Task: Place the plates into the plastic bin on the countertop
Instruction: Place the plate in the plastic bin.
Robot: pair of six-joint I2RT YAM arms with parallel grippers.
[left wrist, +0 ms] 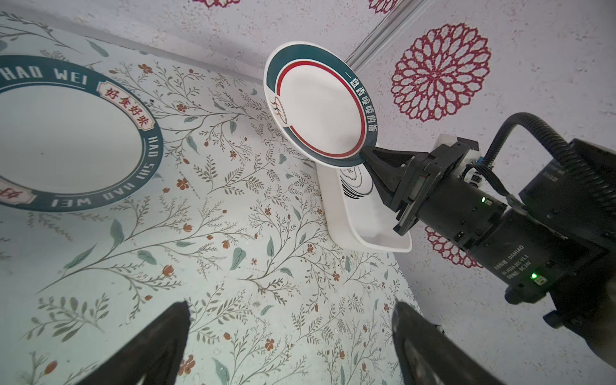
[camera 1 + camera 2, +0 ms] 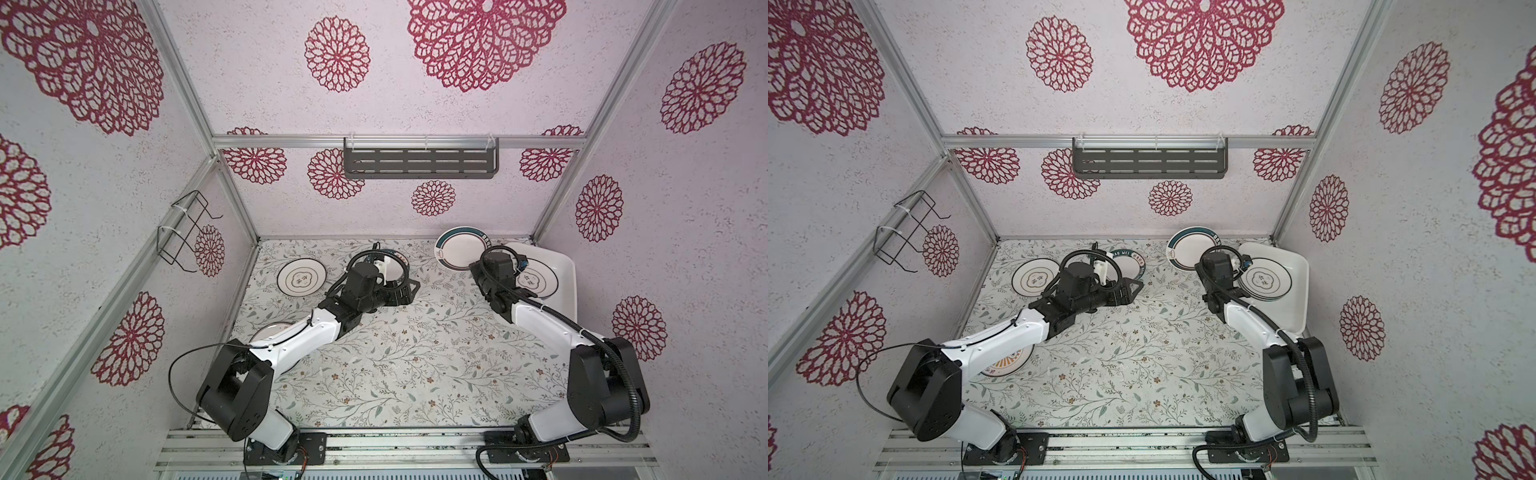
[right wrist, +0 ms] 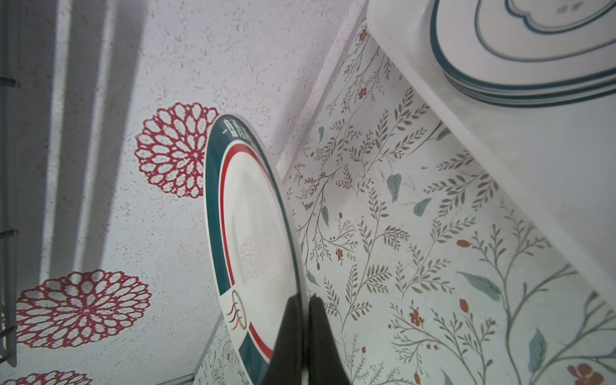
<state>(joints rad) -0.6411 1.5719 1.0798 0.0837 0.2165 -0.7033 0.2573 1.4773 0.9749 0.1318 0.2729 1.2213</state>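
In both top views, ring-patterned plate (image 2: 301, 277) lies flat on vine-print countertop (image 2: 415, 353); white plastic bin (image 2: 563, 297) at right edge holds a plate stack (image 2: 536, 278). Left wrist view: left gripper (image 1: 290, 313) gapes empty over countertop, near lettered plate (image 1: 66, 133). Right wrist view: right gripper (image 3: 304, 300) pinches tilted glossy teal-rimmed plate (image 3: 253, 233) by its rim, beside bin.

Orange-centre plate (image 2: 1011, 365) is mostly under the left arm (image 2: 1000, 336), only a sliver shows. HAO WEI plate (image 1: 66, 133) runs off the pic's edge in left wrist view, & that arm covers part of it in both top views. Stack (image 3: 533, 66) in the bin (image 3: 500, 160) is cropped too, idk how many sit under the top 1.
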